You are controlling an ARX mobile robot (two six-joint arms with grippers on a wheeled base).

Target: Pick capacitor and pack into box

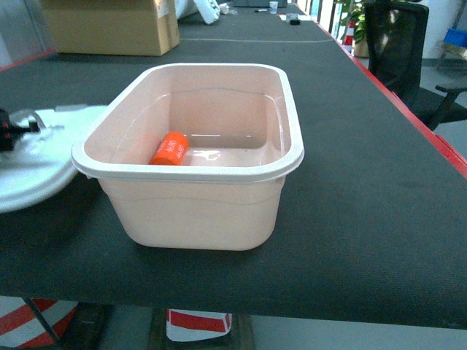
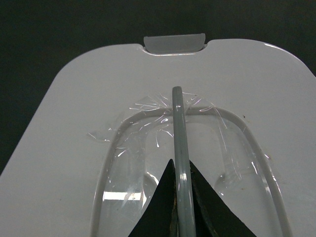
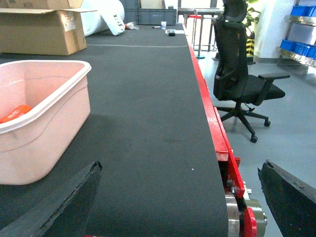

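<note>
The pink box (image 1: 197, 211) stands open near the front edge of the black table (image 1: 365, 240). The capacitor (image 1: 169, 149), a short orange cylinder with pale lettering, lies on its side on the box floor against the left wall. Left of the box, the white lid (image 2: 74, 123) is held up; the left gripper (image 2: 181, 197) is clenched on its grey handle (image 2: 178, 128). The right gripper (image 3: 177, 197) hangs released over the table's right edge. A cardboard carton (image 1: 109, 25) sits far left.

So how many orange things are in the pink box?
1. A single orange capacitor lies on its side on the floor of the box, near the back left corner. Nothing else shows inside.
</note>
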